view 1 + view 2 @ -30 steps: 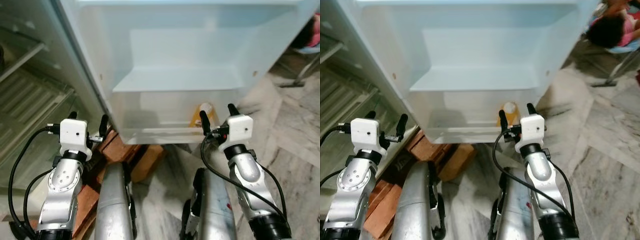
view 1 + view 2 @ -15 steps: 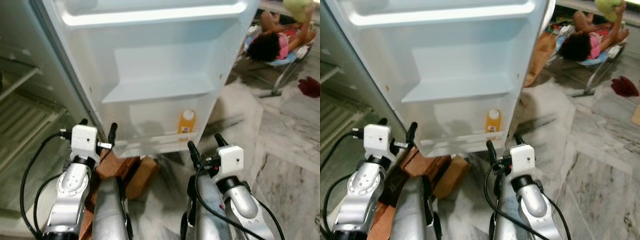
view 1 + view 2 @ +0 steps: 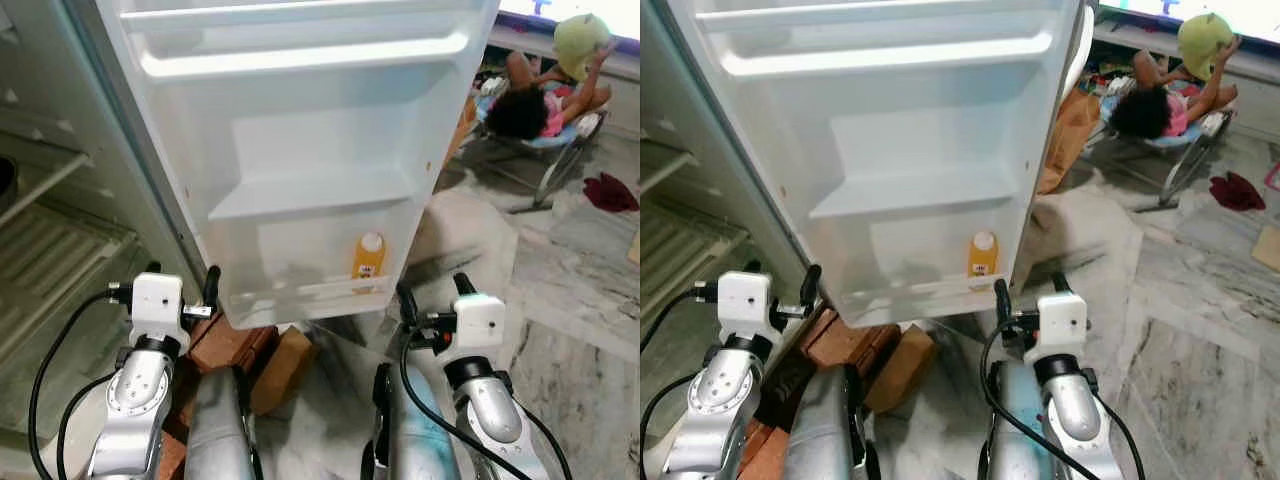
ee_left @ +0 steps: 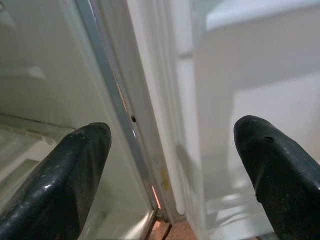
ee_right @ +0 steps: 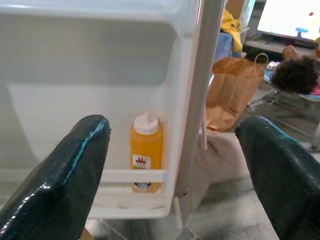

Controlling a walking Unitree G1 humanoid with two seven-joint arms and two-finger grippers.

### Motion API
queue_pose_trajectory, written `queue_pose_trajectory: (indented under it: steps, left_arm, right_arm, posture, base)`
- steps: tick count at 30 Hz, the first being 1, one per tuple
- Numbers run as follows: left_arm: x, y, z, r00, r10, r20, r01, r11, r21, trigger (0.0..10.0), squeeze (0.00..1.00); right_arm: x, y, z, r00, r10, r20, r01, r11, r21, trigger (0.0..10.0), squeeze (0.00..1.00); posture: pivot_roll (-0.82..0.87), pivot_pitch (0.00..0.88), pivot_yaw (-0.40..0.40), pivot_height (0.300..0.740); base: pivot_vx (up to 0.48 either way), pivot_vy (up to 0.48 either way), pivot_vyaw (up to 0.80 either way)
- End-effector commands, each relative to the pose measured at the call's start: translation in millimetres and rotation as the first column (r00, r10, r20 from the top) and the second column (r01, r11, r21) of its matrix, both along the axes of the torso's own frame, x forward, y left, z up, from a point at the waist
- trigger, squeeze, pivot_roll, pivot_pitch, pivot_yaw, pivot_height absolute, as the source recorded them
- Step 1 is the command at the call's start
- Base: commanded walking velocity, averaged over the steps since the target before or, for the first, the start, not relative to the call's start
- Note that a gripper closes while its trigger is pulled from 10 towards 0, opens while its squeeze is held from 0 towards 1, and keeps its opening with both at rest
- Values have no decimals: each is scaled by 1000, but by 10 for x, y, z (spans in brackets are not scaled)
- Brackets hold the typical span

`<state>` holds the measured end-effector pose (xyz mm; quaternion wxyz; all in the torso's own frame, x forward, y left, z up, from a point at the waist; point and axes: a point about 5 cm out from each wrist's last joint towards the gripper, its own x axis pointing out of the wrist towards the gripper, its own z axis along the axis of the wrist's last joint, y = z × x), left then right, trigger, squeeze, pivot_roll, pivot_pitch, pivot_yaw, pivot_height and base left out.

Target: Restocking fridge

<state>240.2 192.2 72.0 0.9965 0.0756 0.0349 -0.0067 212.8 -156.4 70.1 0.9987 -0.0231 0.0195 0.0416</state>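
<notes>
An orange bottle point(image 3: 368, 261) with a white cap stands upright at the right end of the lowest shelf of the open white fridge door point(image 3: 300, 150); the right wrist view has the bottle point(image 5: 146, 150) behind the shelf rail. My right gripper point(image 3: 434, 294) is open and empty, below and to the right of the bottle, apart from the door. My left gripper point(image 3: 178, 283) is open and empty beside the door's hinge edge point(image 4: 127, 130), where it meets the fridge body.
The fridge interior with wire shelves point(image 3: 50, 240) lies to the left. Brown blocks point(image 3: 245, 345) sit on the marble floor under the door. A brown paper bag point(image 5: 235, 95) stands behind the door. A person point(image 3: 530, 105) lies in a bouncer chair at the right.
The camera has pulled back and tilted up, so more of the door and room shows. Both grippers are at about the same height but farther from the door shelf, still open.
</notes>
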Motion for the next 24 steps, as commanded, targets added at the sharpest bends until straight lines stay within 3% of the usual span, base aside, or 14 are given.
queue_pose_trajectory:
  steps: [1,5,12,17,19,24]
  left_arm:
    - [92,-78,89,999,-14,50,14,1000,0,10000,0]
    - [210,-191,143,996,-30,79,31,999,-15,10000,0]
    - [351,-217,248,994,-28,106,30,999,-17,10000,0]
    - [328,-129,257,995,-8,97,6,1000,18,10000,0]
    - [268,-83,172,998,8,69,-9,1000,12,10000,0]
    - [237,-102,141,998,5,59,-6,1000,8,10000,0]
  right_arm:
    - [64,-8,42,1000,-6,26,6,1000,-3,10000,0]
    - [166,-5,56,999,0,39,0,1000,-8,10000,0]
    - [381,-49,179,996,-10,85,11,1000,-9,10000,0]
    - [406,-62,191,996,-9,90,10,1000,-10,10000,0]
    - [395,-98,178,996,-21,85,22,1000,-12,10000,0]
    - [370,-115,163,997,-22,79,23,1000,-14,10000,0]
  posture:
    - [17,0,-13,646]
    - [20,0,-18,665]
    - [42,0,-26,709]
    - [41,0,-23,733]
    - [28,0,-27,740]
    - [23,0,-31,740]
  base:
    - [0,0,0]
    - [0,0,0]
    - [0,0,0]
    - [0,0,0]
    - [0,0,0]
    - [0,0,0]
